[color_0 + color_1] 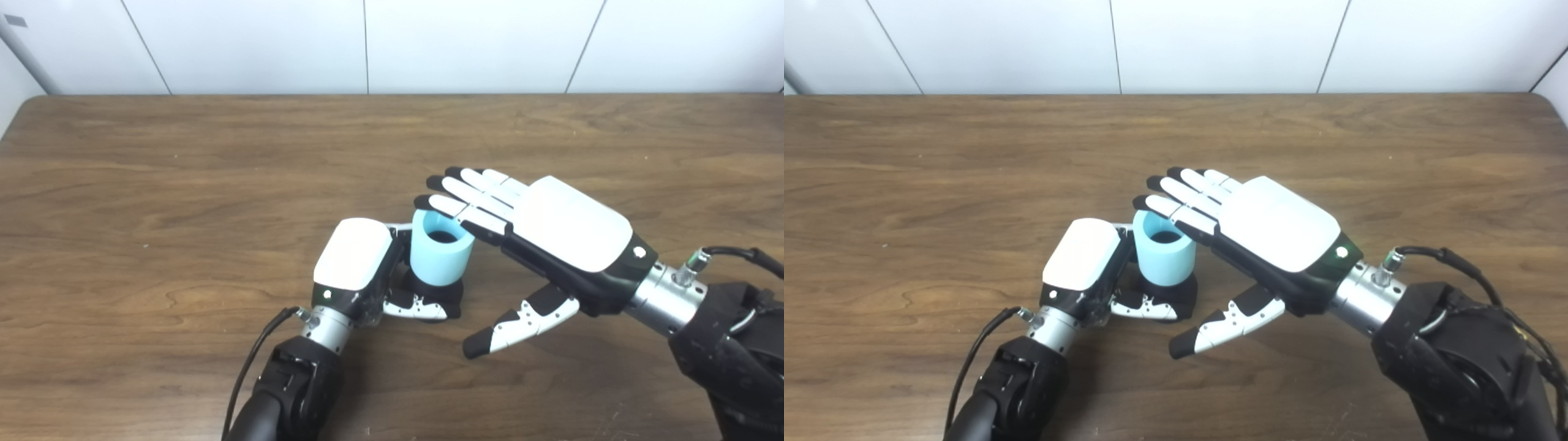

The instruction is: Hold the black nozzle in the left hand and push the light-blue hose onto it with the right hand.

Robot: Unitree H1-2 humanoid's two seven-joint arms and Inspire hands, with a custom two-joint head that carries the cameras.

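**Already seated, by the look of it: hose on nozzle, right hand lying open above**

Landmark for everything below: the light-blue hose (440, 247), a short upright sleeve standing near the middle of the wooden table (184, 184), open mouth facing up.

- Directly beneath the hose, the black nozzle (438, 295) is showing only as a dark base; the hose is sitting over its upper part. How deep it is seated I cannot tell.
- To the left of the hose, the left hand (358, 263) is wrapping the nozzle base, thumb crossing in front of it low down, the other fingers curled round behind the hose (mostly hidden by the white back plate).
- To the right of the hose and slightly above, the right hand (545, 236) is lying flat, palm down, holding nothing. Its fingers (471, 190) are straight and pressed side by side, tips reaching over the far rim of the hose; the thumb is hanging spread well below them, toward the table.

Judgement: the step in hand is the final push or its aftermath.

Next move, if the joint is not fully home: the flat right hand pressing straight down on the rim while the left is bracing the base, keeping the sleeve from tilting.
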